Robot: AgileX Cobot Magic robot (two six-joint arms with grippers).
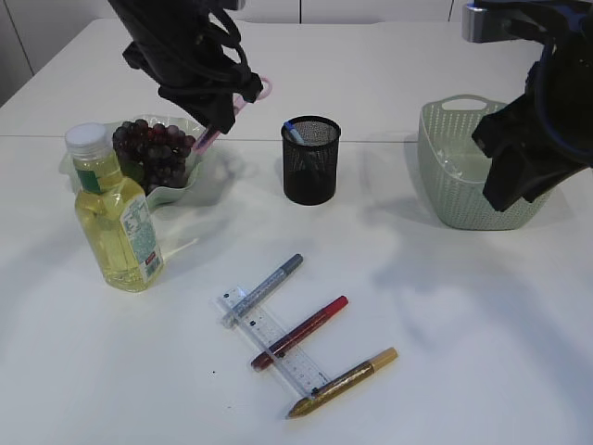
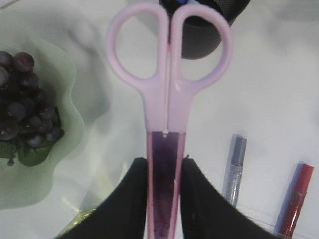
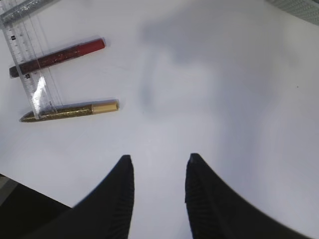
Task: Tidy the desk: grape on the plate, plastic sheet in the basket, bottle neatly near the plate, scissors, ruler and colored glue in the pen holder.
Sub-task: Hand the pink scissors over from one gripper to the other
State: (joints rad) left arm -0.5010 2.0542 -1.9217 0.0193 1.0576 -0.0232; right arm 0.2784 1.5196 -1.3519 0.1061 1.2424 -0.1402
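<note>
My left gripper is shut on the blade end of the pink scissors and holds them in the air between the plate and the black mesh pen holder, handles toward the holder. Dark grapes lie on the pale green plate. The bottle of yellow liquid stands upright in front of the plate. A clear ruler lies under silver, red and gold glue pens. My right gripper hangs open and empty in front of the basket. The plastic sheet is hidden.
A blue item stands inside the pen holder. The basket sits at the right, behind the right arm. The ruler and glue pens lie in a cluster at the front centre of the white table.
</note>
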